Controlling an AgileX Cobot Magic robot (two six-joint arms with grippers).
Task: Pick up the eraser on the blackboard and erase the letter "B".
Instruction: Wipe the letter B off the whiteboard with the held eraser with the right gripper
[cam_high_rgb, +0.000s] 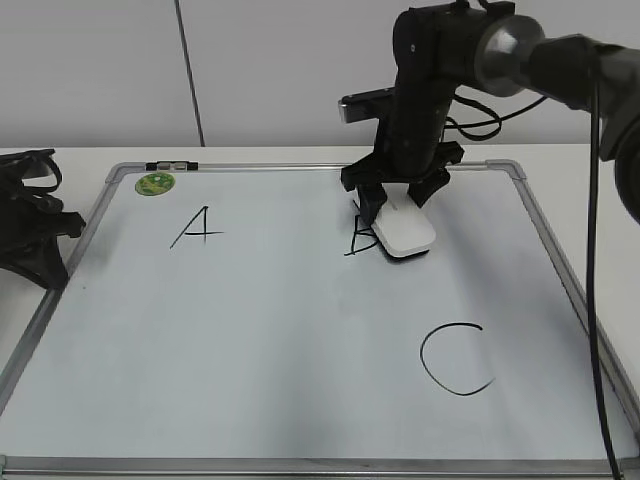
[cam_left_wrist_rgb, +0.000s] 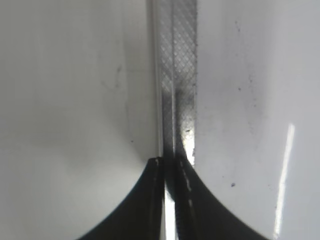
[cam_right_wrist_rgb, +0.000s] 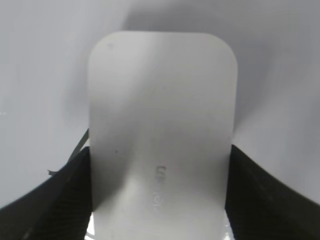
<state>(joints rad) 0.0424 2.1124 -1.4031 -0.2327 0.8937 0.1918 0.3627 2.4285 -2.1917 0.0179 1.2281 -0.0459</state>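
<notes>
Exterior view: the right gripper (cam_high_rgb: 398, 205) clamps the eraser (cam_high_rgb: 405, 228) by its long sides, flat on the board (cam_high_rgb: 300, 350), over the right half of the B (cam_high_rgb: 358, 240).
B: only its left stem and stubs of the loops show, just left of the eraser; whether ink remains under the eraser cannot be told.
Right wrist view: both fingers (cam_right_wrist_rgb: 45, 200) press the eraser's (cam_right_wrist_rgb: 160, 125) edges; a thin dark stroke peeks out at its left side.
Left gripper (cam_left_wrist_rgb: 170, 200): fingers together, resting over the frame (cam_left_wrist_rgb: 177, 75), well apart from the work.
Step in hand, judged: wiping the B.
How to do it well: keep the dark underside flat and pressed down, sweep left across the stem, stop short of the A (cam_high_rgb: 197, 227), and stay clear of the C (cam_high_rgb: 452, 360).
Risk: a tilted eraser would skip ink or slip in the grip.
</notes>
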